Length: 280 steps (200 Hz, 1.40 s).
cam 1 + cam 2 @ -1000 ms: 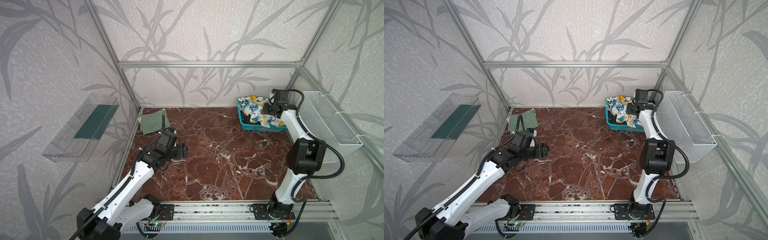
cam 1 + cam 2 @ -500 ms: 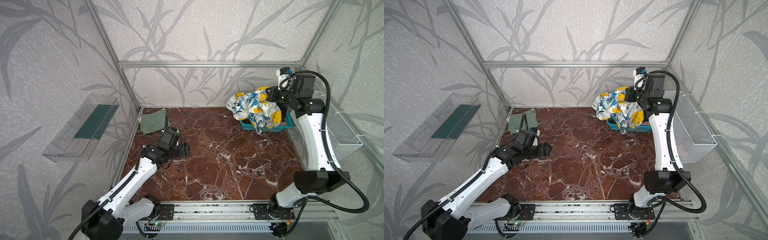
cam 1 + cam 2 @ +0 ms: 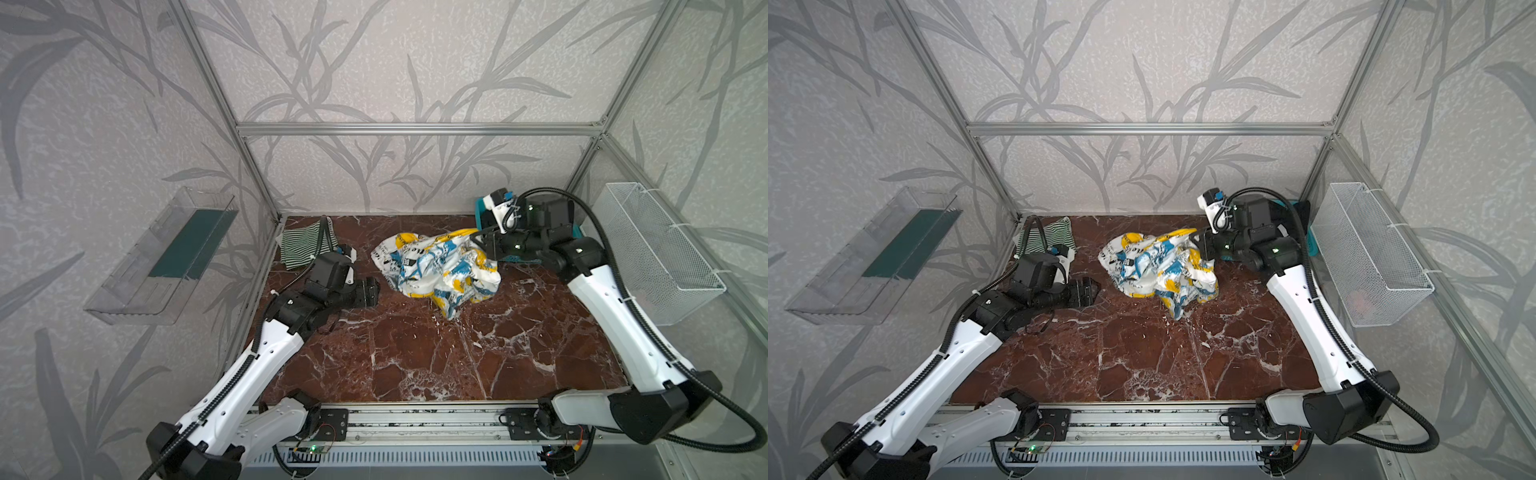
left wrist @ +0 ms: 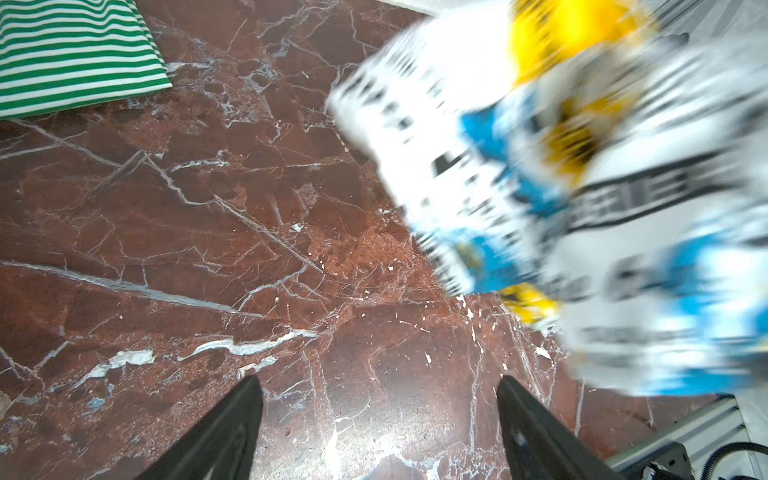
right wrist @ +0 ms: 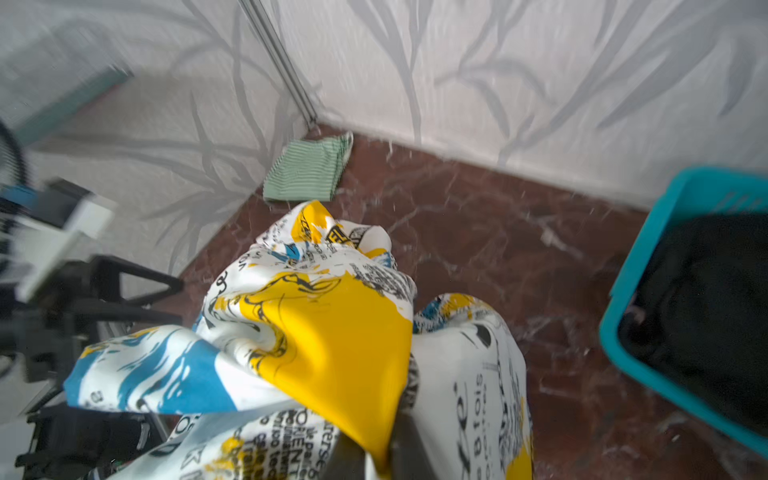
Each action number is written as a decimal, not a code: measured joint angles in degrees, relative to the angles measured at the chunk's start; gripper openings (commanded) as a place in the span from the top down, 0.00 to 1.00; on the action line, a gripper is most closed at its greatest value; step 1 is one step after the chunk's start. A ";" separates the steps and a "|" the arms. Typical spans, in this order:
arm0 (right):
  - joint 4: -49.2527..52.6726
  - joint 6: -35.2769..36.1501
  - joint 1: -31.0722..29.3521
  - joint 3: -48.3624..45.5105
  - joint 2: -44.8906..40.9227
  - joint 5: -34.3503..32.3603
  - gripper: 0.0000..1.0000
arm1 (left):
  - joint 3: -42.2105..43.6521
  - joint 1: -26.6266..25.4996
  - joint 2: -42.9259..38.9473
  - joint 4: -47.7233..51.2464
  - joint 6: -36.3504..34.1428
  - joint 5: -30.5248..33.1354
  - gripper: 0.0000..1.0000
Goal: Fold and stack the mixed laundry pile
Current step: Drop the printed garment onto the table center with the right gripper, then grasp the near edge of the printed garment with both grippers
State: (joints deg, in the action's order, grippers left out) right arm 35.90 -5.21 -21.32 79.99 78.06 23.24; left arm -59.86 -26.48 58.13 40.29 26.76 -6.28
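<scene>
The white garment with blue, yellow and black print (image 3: 436, 266) (image 3: 1158, 266) hangs bunched above the marble near the back middle, blurred in the left wrist view (image 4: 582, 187). My right gripper (image 3: 478, 243) (image 5: 376, 453) is at its right end, with a yellow fold (image 5: 332, 332) pinched between the nearly closed fingers. My left gripper (image 3: 372, 291) (image 4: 380, 382) hovers open and empty over bare marble just left of the garment. The folded green-and-white striped garment (image 3: 301, 245) (image 4: 70, 54) lies in the back left corner. A black garment (image 5: 706, 311) fills the teal basket (image 5: 648, 266).
The teal basket (image 3: 519, 259) stands at the back right, behind my right arm. A white wire mesh basket (image 3: 660, 249) hangs on the right wall, and a faint pinkish patch (image 3: 1362, 301) shows through it. A clear shelf (image 3: 166, 257) hangs on the left wall.
My right arm lifted the printed garment out of the teal basket, then swung it left over the table. My left gripper rose a little.
</scene>
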 measured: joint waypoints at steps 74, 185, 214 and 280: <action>2.21 -2.34 -7.19 -20.90 -2.58 -3.93 0.37 | 8.98 -0.13 0.79 -0.52 0.92 -7.76 0.19; 0.96 -9.07 3.93 -26.47 4.39 -17.05 0.32 | 27.89 -3.67 5.86 -15.78 13.44 -16.70 0.20; -0.44 -9.62 3.93 -28.33 7.37 -15.63 0.33 | 28.44 -4.55 9.25 -22.75 15.41 -18.64 0.23; -3.54 -9.99 3.93 -30.27 12.11 -11.91 0.44 | 27.82 -4.57 20.70 -33.14 18.60 -16.50 0.59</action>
State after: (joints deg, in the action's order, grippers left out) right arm 32.36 -15.20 -17.39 49.71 90.17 11.33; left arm -32.03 -31.05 78.83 7.16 45.36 -22.79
